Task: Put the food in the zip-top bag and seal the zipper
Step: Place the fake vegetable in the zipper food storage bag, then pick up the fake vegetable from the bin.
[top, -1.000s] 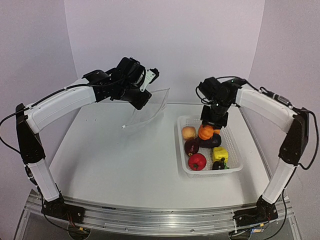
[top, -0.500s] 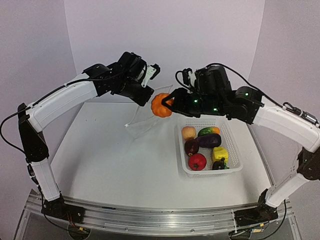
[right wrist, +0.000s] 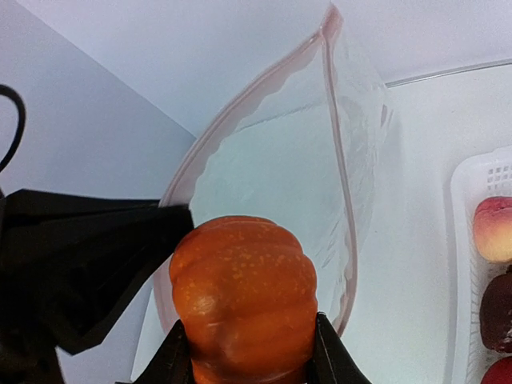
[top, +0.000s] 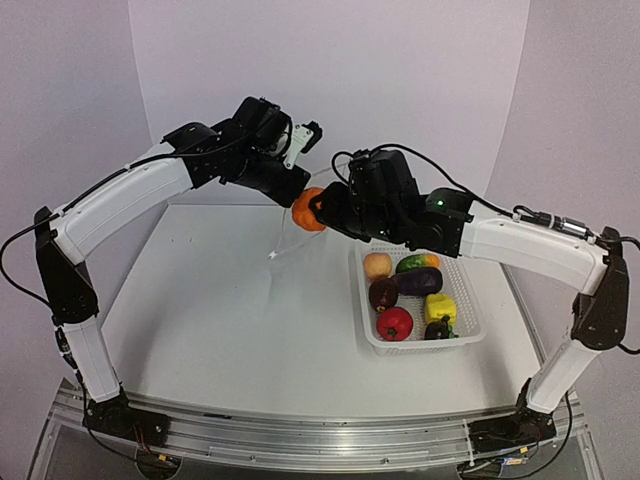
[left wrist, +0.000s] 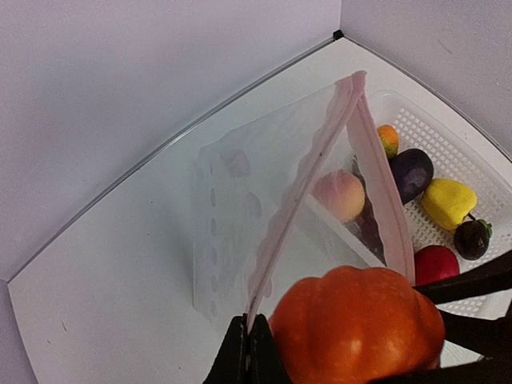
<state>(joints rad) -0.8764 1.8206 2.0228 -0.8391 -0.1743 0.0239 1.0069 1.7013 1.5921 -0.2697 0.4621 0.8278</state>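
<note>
My left gripper (top: 292, 192) is shut on the mouth edge of the clear zip-top bag (top: 283, 243), which hangs open above the table. The left wrist view shows the jaws (left wrist: 250, 352) pinching the zipper (left wrist: 300, 188) strip. My right gripper (top: 318, 208) is shut on an orange pepper (top: 306, 209) and holds it right at the bag's open mouth (right wrist: 272, 160). The pepper (right wrist: 244, 292) fills the gap between the right fingers. The other food lies in the white basket (top: 420, 347): peach (top: 377, 265), red pomegranate (top: 394, 323), eggplant (top: 418, 282), yellow pepper (top: 440, 306).
The mesh basket (left wrist: 416, 120) stands on the table at the right, below my right forearm. Both wrists are close together high over the table's back middle. White walls close off the back and sides.
My right arm lifted the orange pepper out of the basket and swung it left to the bag's mouth. The left gripper kept the bag, raising it slightly.
</note>
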